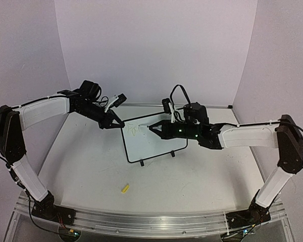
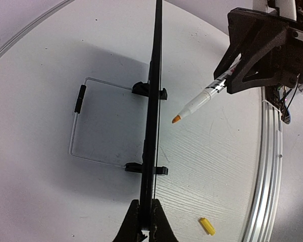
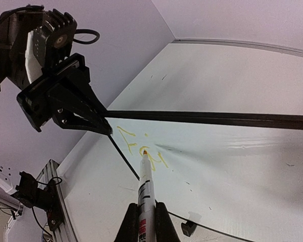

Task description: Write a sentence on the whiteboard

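Left gripper (image 1: 114,122) is clamped narrow on the frame of the whiteboard (image 1: 154,146) at its upper left corner. In the left wrist view the two fingers (image 2: 134,222) pinch the thin black edge from both faces. The board stands about upright on two clip feet (image 2: 148,89) near the table's middle, with its white face turned toward the right arm. It looks light, thin and stiff, with a slick glossy face. On such small feet it would likely skate or tip under pen pressure, so the frame is the place to hold. A grip high on an edge, opposite the push of the tip, seems best, and it should stay off the face, where ink would probably smear. The sentence (image 3: 140,147) is only a few faint yellow strokes near the board's upper left corner, just beside the clamped spot. On the table in front of the board lies a yellow cap (image 1: 125,188), well apart from it. The marker (image 3: 145,182) points at those strokes. Seen edge-on from the left wrist, its orange tip is near the face with a small gap, not touching. The barrel is slim, rigid and smooth, so it may twist under side load. Right gripper (image 3: 145,207) is closed on the barrel's rear, to the right of the writing, leaving a long unsupported length to the tip.
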`<action>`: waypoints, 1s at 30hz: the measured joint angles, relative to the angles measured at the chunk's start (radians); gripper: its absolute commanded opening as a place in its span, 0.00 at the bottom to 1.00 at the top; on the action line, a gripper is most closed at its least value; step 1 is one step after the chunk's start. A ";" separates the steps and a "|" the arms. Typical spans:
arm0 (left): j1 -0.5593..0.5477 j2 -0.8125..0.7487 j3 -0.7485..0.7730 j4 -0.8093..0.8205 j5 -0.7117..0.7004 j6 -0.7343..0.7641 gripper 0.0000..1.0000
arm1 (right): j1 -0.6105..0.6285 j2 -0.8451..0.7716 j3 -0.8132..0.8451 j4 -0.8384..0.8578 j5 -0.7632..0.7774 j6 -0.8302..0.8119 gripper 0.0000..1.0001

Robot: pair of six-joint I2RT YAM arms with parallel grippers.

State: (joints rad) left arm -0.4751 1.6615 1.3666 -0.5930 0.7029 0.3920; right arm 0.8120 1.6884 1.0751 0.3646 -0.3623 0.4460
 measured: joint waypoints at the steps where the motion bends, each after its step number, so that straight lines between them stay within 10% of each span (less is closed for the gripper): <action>1: 0.000 0.000 0.000 0.000 0.000 0.000 0.00 | 0.000 -0.001 -0.004 0.002 0.002 0.000 0.00; 30: -0.002 0.000 0.000 0.002 -0.007 -0.006 0.00 | 0.005 0.012 -0.005 0.000 0.100 0.032 0.00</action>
State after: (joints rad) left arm -0.4767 1.6615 1.3665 -0.5913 0.6961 0.3858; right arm 0.8165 1.7006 1.0705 0.3641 -0.2620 0.4777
